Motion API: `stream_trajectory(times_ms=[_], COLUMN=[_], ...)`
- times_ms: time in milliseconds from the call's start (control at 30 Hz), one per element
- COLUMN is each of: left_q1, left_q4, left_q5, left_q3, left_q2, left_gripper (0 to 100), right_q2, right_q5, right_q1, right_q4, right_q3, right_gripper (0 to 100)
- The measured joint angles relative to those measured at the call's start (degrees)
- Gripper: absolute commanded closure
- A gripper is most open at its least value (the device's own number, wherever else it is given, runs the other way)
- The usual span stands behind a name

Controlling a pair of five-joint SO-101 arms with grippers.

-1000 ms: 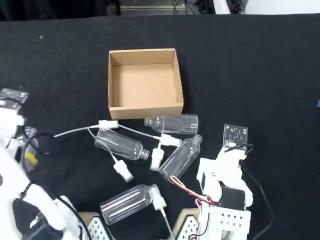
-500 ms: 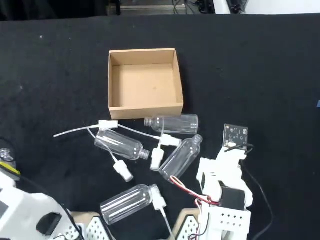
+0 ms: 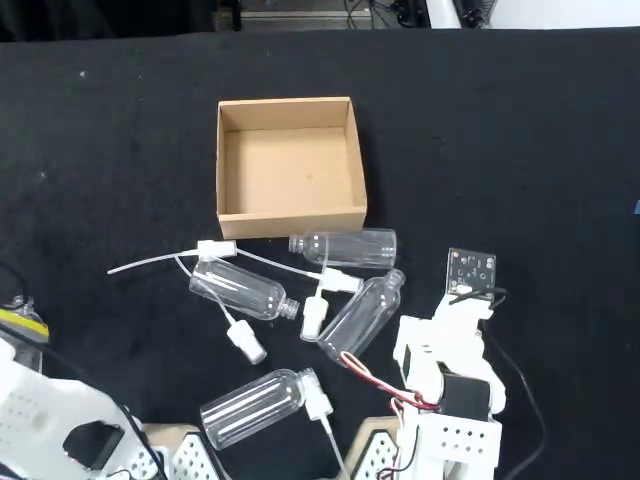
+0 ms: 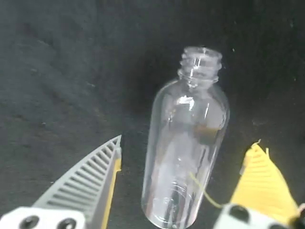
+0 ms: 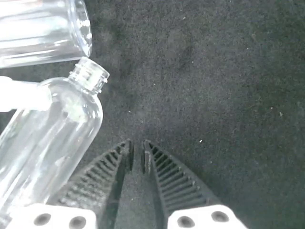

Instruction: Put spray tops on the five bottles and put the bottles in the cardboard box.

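The cardboard box (image 3: 290, 165) stands open at the table's middle back. In front of it lie three uncapped clear bottles (image 3: 345, 247) (image 3: 243, 288) (image 3: 362, 313) among loose white spray tops (image 3: 215, 248) (image 3: 335, 278) (image 3: 245, 340). Nearer the front edge lies a bottle (image 3: 255, 405) with a spray top at its neck. Another uncapped bottle (image 4: 186, 157) lies between the wide-apart fingers of my left gripper (image 4: 188, 142), with gaps on both sides. My left arm (image 3: 40, 420) sits at the near left corner. My right gripper (image 5: 137, 144) is shut on nothing, beside a bottle's neck (image 5: 88, 74).
My right arm (image 3: 445, 365) stands at the front right, with red and white wires beside it. Black cloth covers the table, with bare stretches to the right of the box and along the back.
My left arm has pulled back from the left side of the table toward the near left corner. The right arm, spray tops and all bottles but the one at my left gripper have not moved.
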Motion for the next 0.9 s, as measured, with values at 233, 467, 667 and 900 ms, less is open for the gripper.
stream_trajectory(times_ms=[233,467,667,900], left_q1=[3.3,4.1,3.3,3.2], left_q4=[-0.1,-3.7,-16.0,-17.0], left_q5=[-1.7,-8.9,-9.6,-9.6], left_q3=[-2.1,-0.3,8.7,10.5], left_q2=[0.0,0.0,0.0,0.0], left_gripper=[63,63,63,76], right_q2=[0.0,0.0,0.0,0.0], right_q5=[0.0,0.0,0.0,0.0], right_q1=[0.0,0.0,0.0,0.0], right_q4=[0.0,0.0,0.0,0.0], right_q3=[0.0,0.0,0.0,0.0], right_gripper=[98.0,98.0,98.0,98.0])
